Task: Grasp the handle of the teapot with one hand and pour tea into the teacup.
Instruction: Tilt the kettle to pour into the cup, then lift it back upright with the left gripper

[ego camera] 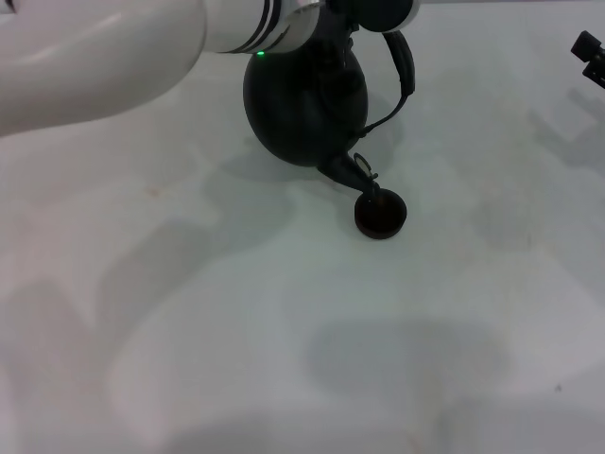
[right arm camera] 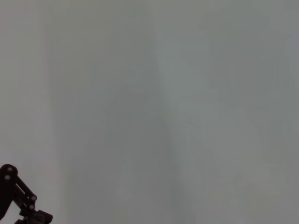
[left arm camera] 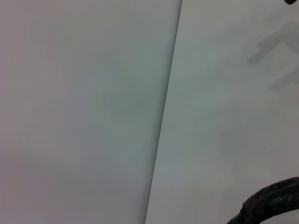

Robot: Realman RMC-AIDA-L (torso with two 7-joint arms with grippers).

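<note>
The black teapot [ego camera: 304, 99] hangs tilted from my left arm, which reaches in from the upper left. Its short spout [ego camera: 350, 172] points down at the rim of the small dark teacup [ego camera: 380, 215] on the table. The dark handle [ego camera: 405, 71] arches off the pot's right side up into my left gripper [ego camera: 373, 11] at the top edge, which is shut on it. A piece of the rough handle shows in the left wrist view [left arm camera: 271, 203]. My right gripper [ego camera: 591, 52] is parked at the far right edge, apart from both.
The pale table [ego camera: 284, 331] carries only the cup and soft shadows. The left wrist view shows a straight seam [left arm camera: 166, 112] across the pale surface. A black linkage [right arm camera: 21, 200] sits in a corner of the right wrist view.
</note>
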